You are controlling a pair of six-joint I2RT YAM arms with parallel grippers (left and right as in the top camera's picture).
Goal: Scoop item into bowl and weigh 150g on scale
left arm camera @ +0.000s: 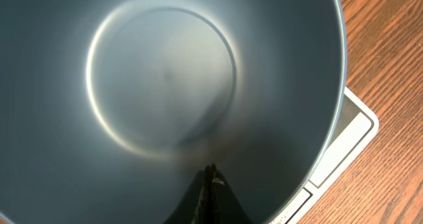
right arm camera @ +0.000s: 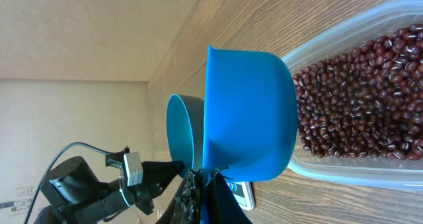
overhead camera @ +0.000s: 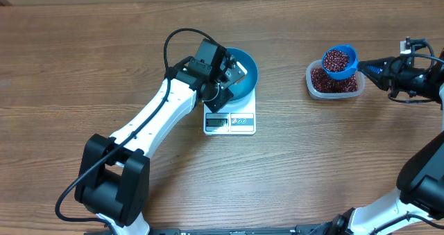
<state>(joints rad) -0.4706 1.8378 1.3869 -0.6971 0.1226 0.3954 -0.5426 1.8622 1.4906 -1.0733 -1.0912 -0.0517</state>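
Table (overhead camera: 83,62): brown wood, visible grain, matt. Bowl (left arm camera: 162,85): teal, smooth, soft satin sheen inside. Scale (overhead camera: 239,120): white plastic, smooth, pale display panel. Tub (right arm camera: 344,174), far right: clear glossy plastic. Scoop (right arm camera: 248,112): blue plastic, smooth, low gloss. Beans (right arm camera: 357,92): dark red-brown, hard-skinned, slightly shiny. Left arm casing (overhead camera: 149,120): glossy white plastic, black matt joints.

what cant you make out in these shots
- Overhead: the reading on the scale is too small to read.
- Overhead: the left gripper is hidden under its own wrist at the bowl's rim.
- Left wrist: the bowl covers all but a corner of the scale.
- Right wrist: the scoop shows only its outside, hiding its load; the right edge cuts off the tub of beans.
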